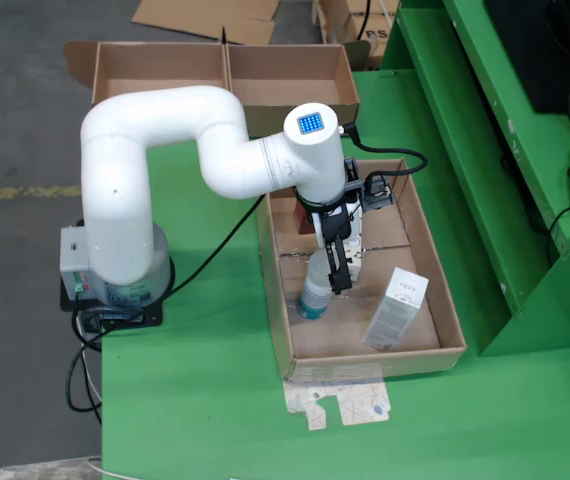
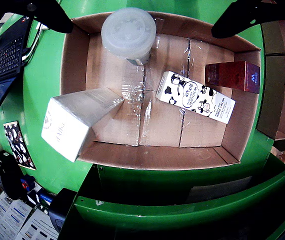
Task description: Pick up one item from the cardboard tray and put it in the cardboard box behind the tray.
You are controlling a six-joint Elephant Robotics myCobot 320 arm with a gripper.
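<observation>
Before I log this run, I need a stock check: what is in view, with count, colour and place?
cardboard tray: one, brown, on the green table.
bottle: one, translucent white lid, upright in the tray.
white carton: one, upright in the tray.
cow-print carton: one, white and black, lying flat in the tray.
dark red box: one, at the tray's wall.
cardboard box: one, brown, two compartments, behind the tray.
arm: one, white.
tool: one, black, over the tray by the bottle.
</observation>
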